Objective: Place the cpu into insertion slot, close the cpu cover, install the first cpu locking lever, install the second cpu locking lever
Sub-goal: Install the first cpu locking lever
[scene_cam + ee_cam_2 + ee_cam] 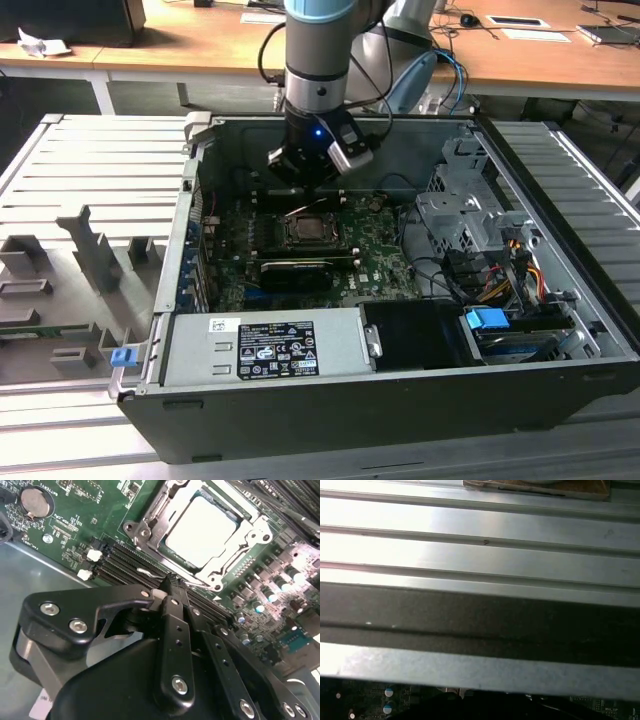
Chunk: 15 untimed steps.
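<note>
An open computer case (560, 330) lies on a ribbed metal worktop (90, 170), with the green motherboard (375, 262) exposed in the middle of the frame in the exterior view. The robot arm (318, 50) descends from the top centre of that frame, and its gripper (305, 178) hangs inside the case just above the far edge of the board.

In the second wrist view the gripper (169, 582) occupies the lower half of the frame. Its black fingers (175, 625) are drawn together with their tips meeting over the dark memory slots (125, 562), and nothing is held between them.

The cpu (200, 530), silvery-grey and square, sits in the insertion slot (159, 539) in the upper centre of the second wrist view. The cpu cover (250, 532) lies down around it as a metal frame, the chip showing through its central window. In the exterior view the same socket (310, 230) appears at the centre of the board, just below the gripper, with a thin lever (300, 210) standing tilted between them. That locking lever is unlatched; whether the other is latched cannot be told.

A round coin battery (35, 502) sits in the upper left of the second wrist view. The power supply (265, 345) with its label fills the lower centre of the exterior view, and a blue connector (488, 322) lies to its right.
</note>
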Motion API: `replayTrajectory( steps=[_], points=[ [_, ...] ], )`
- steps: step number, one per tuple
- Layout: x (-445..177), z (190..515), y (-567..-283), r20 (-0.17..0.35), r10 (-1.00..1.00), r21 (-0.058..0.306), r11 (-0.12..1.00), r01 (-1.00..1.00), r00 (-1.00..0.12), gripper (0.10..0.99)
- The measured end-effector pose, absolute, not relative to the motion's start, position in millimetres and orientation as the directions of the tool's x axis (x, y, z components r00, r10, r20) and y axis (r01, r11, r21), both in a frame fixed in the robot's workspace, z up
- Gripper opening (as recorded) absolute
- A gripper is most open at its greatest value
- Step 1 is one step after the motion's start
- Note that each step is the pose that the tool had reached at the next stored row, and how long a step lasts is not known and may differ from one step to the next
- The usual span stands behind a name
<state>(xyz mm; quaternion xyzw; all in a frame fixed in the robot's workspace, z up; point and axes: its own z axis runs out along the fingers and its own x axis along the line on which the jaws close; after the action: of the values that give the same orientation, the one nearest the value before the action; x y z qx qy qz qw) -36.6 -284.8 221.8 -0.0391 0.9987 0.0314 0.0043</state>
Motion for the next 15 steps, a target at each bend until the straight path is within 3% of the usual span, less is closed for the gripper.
replayTrajectory(
  steps=[15],
  points=[
    [-22,213,-283,-0.011,-0.08,0.062,0.995,-0.081,-0.997,0.106]
  ],
)
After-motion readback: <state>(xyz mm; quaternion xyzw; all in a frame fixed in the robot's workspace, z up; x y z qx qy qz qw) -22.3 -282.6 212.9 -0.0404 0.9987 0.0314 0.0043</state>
